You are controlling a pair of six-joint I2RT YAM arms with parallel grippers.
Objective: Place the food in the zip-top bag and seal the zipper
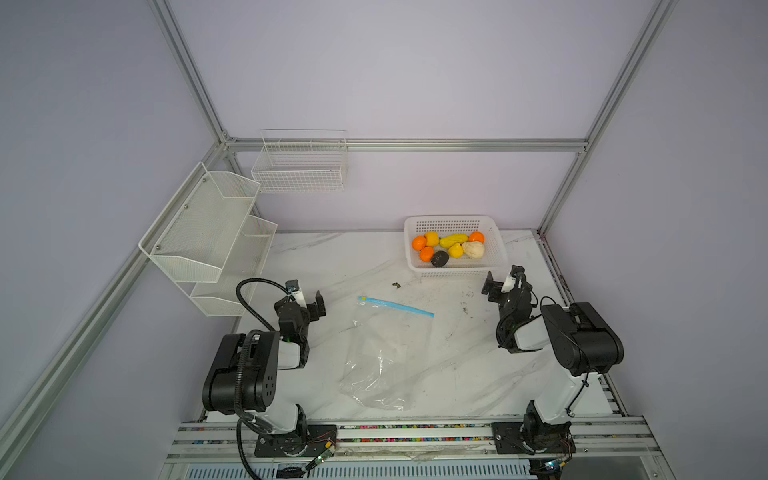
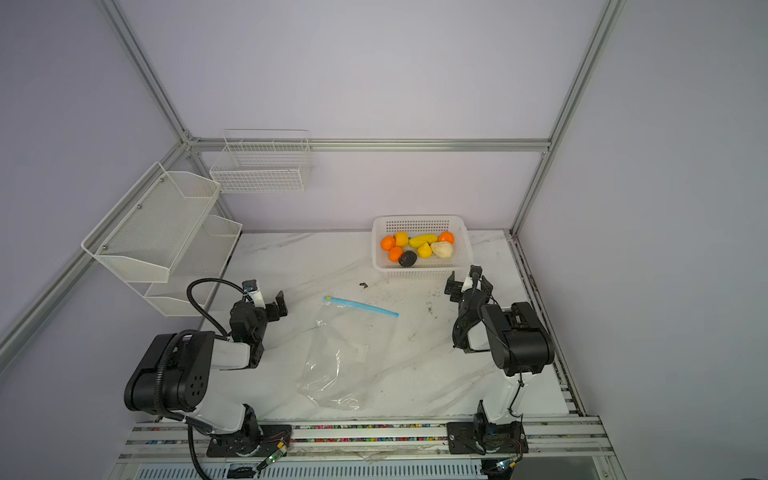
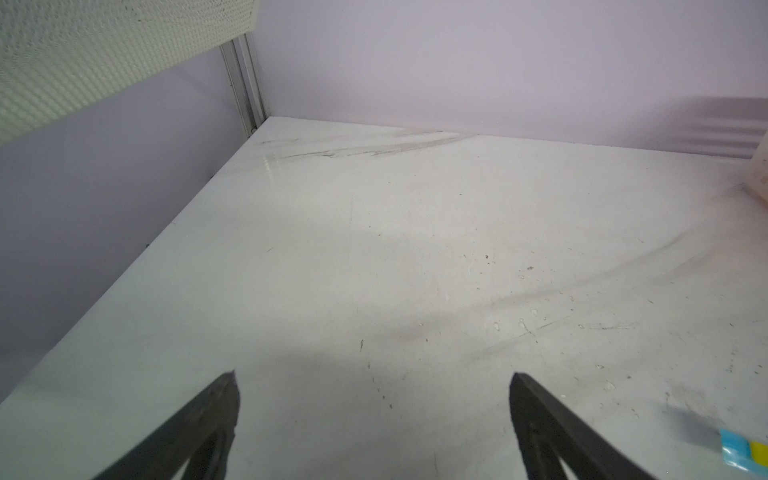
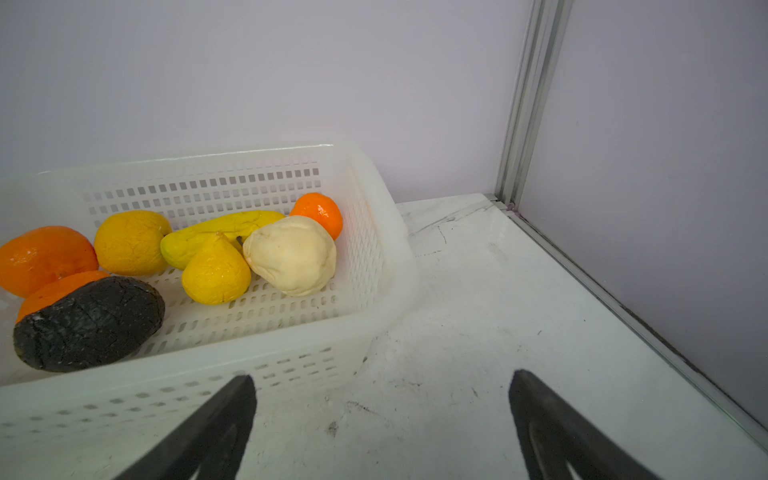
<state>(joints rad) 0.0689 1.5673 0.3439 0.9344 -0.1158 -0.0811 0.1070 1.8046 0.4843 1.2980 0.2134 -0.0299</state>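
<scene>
Gripper on left [image 1: 306, 293] wide open, empty, just left of the bag [image 1: 382, 353], flat in the middle, zipper [image 1: 397, 306] along its far edge running left-right, slider [image 1: 362, 298] at the end toward that gripper. Food [image 1: 451, 247] all in the basket [image 1: 455, 272] far right, well apart from the bag. Gripper on right [image 1: 503, 277] open, empty, just short of the basket's near wall, so likely the nearer one to pick.

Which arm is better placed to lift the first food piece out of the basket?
Right, most likely. The right pincer hangs open just beside the white basket holding the food; the left pincer, also open, sits across the table, nearer the zipper.
</scene>
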